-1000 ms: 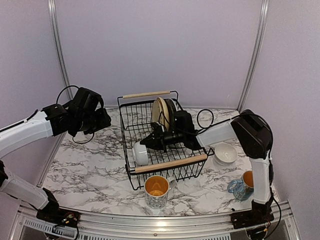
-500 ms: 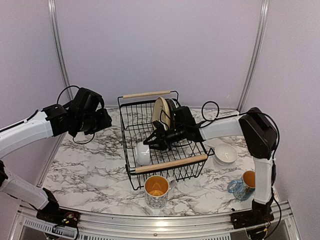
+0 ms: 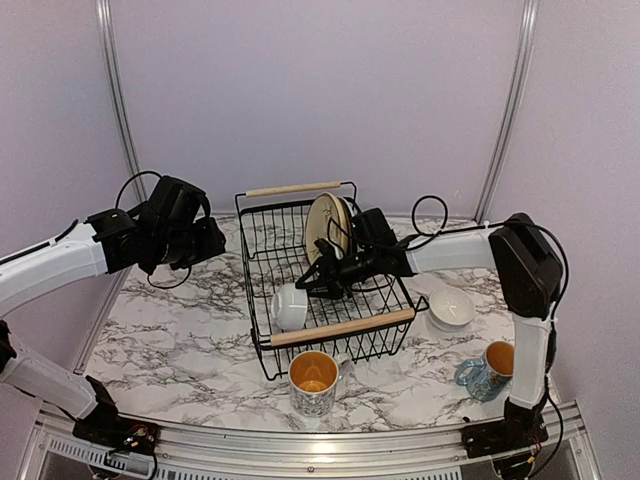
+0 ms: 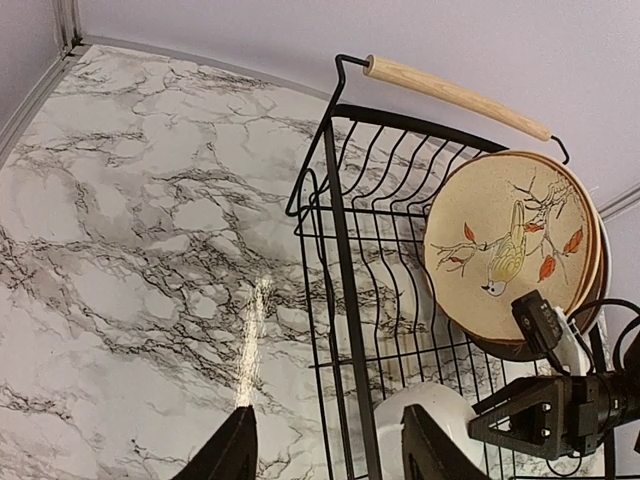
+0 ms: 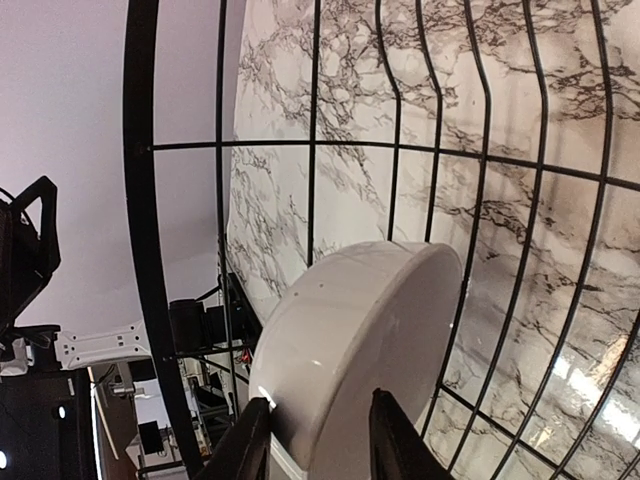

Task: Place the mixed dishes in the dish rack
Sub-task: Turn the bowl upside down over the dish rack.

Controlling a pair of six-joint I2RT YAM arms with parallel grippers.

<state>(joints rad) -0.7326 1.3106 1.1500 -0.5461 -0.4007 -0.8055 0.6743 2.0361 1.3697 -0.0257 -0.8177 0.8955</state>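
While left pincer (image 4: 326,452) and right pincer (image 5: 320,440) gape, the dish rack (image 3: 262,252) holds plates (image 3: 322,225) and a bowl (image 3: 289,306).

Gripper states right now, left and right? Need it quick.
Left gripper: open, empty, beside the dish rack.
Right gripper: open, jaws astride the white bowl in the rack; contact cannot be told.

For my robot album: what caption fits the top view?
Right claw by a white bowl in the rack; two mugs outside.
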